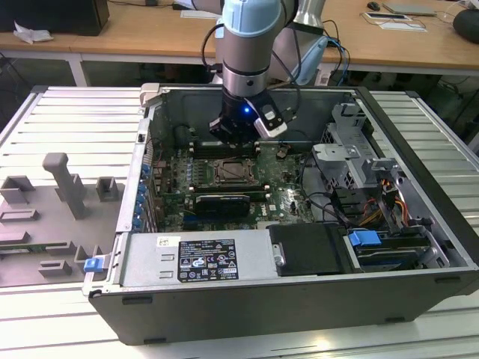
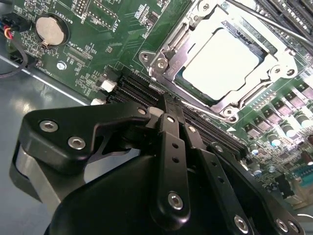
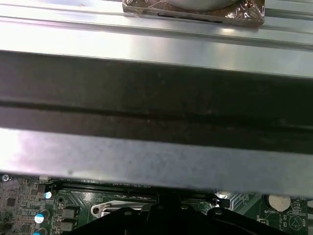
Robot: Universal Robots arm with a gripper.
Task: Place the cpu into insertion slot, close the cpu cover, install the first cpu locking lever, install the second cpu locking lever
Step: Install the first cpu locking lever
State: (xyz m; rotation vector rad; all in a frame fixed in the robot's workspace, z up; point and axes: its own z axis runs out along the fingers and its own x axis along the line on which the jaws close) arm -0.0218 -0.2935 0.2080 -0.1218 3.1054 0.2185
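Note:
The cpu [image 2: 220,63], a pale square chip, lies flat in the insertion slot [image 1: 236,173] on the green motherboard. The cpu cover [image 2: 168,56], a silvery metal frame, lies down over it, and the chip shows through its window. A thin lever rod [image 2: 264,22] runs along the socket's far side and another [image 2: 208,108] along the side nearest my fingers. My gripper [image 2: 167,104] is shut with nothing between its fingers [image 2: 172,142], its tips at the socket's near edge over the dark memory slots. In the exterior view the gripper [image 1: 235,143] hangs just behind the socket.
The open computer case [image 1: 419,149] walls in the board. A long black card [image 1: 221,202] lies in front of the socket, with a power supply [image 1: 194,258] at the front and a drive cage [image 1: 359,164] at the exterior view's right. A grey fixture [image 1: 67,187] stands outside the case.

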